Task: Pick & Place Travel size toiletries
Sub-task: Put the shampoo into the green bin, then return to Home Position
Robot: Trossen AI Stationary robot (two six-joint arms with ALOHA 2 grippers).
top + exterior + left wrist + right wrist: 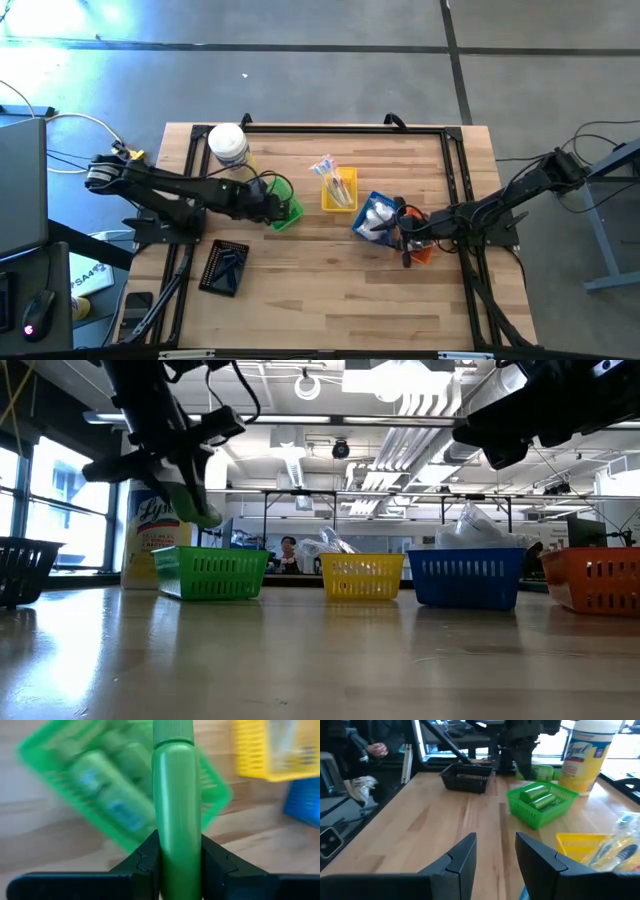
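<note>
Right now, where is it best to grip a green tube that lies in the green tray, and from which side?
Grip a tube across its round body near the middle, from above: it lies flat, and the green tray walls block the sides. The right gripper is open.

Left gripper (180, 865) clamped, arm extended; right gripper (495, 852) parted, empty.

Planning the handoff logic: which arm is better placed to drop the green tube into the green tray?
Left. Its hand is shut on the green tube right by the green tray; the right hand is open, over by the blue tray.
</note>
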